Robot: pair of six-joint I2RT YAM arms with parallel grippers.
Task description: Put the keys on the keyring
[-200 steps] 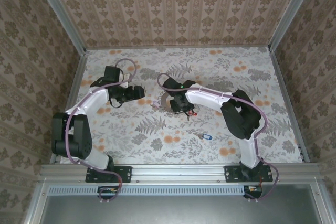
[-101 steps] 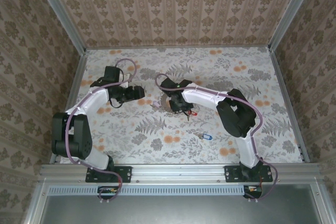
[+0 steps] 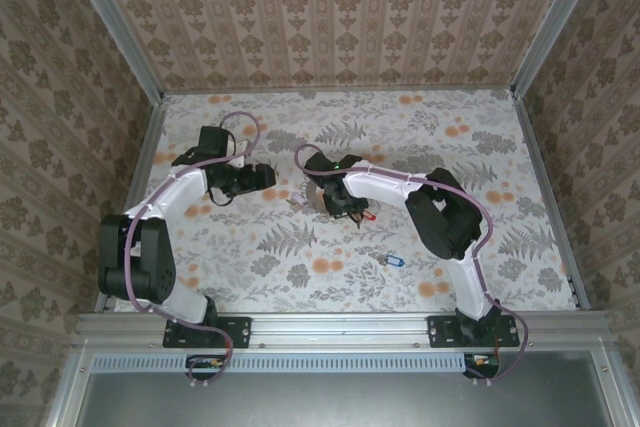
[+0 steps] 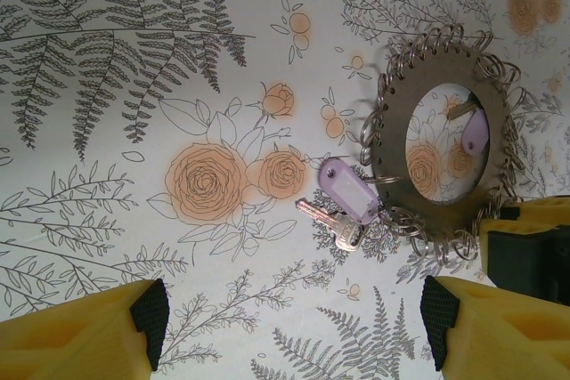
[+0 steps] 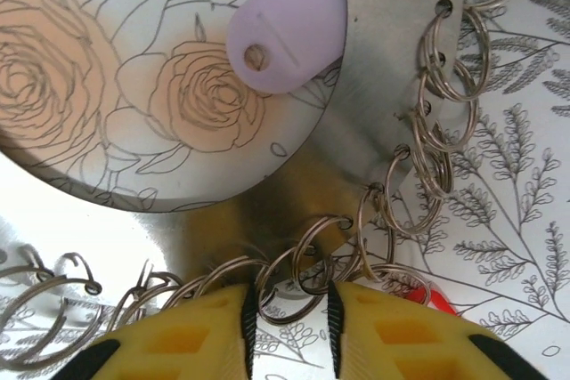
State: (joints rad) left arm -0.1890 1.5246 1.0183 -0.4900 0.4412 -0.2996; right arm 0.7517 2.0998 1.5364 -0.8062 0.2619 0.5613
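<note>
Keyring (image 4: 441, 209) lies flat on the tabletop (image 4: 107, 220), its rim of wire loops (image 5: 427, 166) at the tips of the right jaws, which stand nearly together around one loop; whether they pinch it I cannot tell. A lilac-tagged key (image 4: 349, 195) seems hooked on, ahead of the widely spread left jaws. A red key (image 3: 368, 214) lies just beside the right jaws. To thread well, pin one loop firmly and keep everything flat.

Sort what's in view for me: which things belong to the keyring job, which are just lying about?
Job: large flat grey metal keyring hoop; lilac-headed metal key at its rim; lilac plastic key head inside the hoop; red-headed key; blue-headed key, apart.
Just there: floral-print table cover; patterned wallpaper walls.
</note>
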